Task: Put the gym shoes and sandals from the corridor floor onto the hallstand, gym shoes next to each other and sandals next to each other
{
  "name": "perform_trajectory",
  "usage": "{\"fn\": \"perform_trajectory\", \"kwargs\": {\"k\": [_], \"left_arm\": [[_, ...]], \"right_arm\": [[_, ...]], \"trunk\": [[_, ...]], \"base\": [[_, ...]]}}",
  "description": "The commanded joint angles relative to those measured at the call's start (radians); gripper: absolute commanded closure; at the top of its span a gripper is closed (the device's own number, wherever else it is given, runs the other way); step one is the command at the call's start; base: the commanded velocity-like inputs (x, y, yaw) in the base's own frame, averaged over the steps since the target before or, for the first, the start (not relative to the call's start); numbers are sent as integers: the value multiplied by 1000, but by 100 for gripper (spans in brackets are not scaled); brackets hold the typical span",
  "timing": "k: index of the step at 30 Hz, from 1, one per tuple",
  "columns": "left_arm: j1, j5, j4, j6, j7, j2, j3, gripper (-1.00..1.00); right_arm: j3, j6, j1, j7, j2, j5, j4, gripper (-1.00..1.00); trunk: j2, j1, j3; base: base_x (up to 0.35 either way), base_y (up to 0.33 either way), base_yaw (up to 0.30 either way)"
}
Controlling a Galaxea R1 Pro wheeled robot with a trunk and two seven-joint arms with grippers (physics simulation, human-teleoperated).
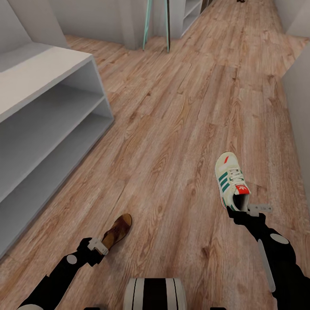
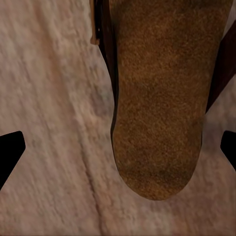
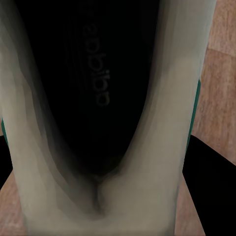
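Note:
A brown sandal [image 1: 118, 230] lies on the wood-plank corridor floor [image 1: 172, 129] near me on the left. My left gripper [image 1: 98, 246] is at its heel end. In the left wrist view the tan insole of the sandal [image 2: 157, 108] lies between the open black fingertips [image 2: 10, 152]. A cream-white gym shoe [image 1: 229, 176] with green stripes points away from me at the right. My right gripper [image 1: 241, 212] is at its heel, and in the right wrist view the fingers [image 3: 211, 187] press on either side of the heel collar [image 3: 103, 196]. The pale grey-white hallstand [image 1: 51, 69] stands at the left.
The hallstand's two open shelves [image 1: 47, 125] face the corridor. A grey wall [image 1: 299, 120] edges the right side. Far ahead stand mint-green upright bars [image 1: 146, 26], a white shelf unit [image 1: 189, 13] and a small dark object [image 1: 241, 1], too small to identify. My base [image 1: 155, 292] is below.

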Motion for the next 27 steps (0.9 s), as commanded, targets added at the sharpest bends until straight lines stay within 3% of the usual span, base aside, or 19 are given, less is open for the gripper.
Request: {"fn": "perform_trajectory", "kwargs": {"k": [1, 14, 21, 27], "left_arm": [[0, -5, -1, 4, -5, 0, 0, -100], [0, -4, 0, 2, -5, 0, -2, -100], [0, -5, 0, 1, -5, 0, -4, -100], [0, -3, 0, 2, -5, 0, -4, -100]], "right_arm": [[-2, 5, 0, 8, 0, 7, -1, 100], [-2, 5, 0, 8, 0, 8, -1, 100], [-1, 5, 0, 8, 0, 8, -1, 100], [-1, 5, 0, 8, 0, 8, -1, 100]], "trunk": [[0, 0, -1], [0, 0, -3], [-2, 3, -39], [-2, 3, -44]], "base": [[0, 0, 0], [0, 0, 0], [0, 0, 0], [0, 0, 0]]}}
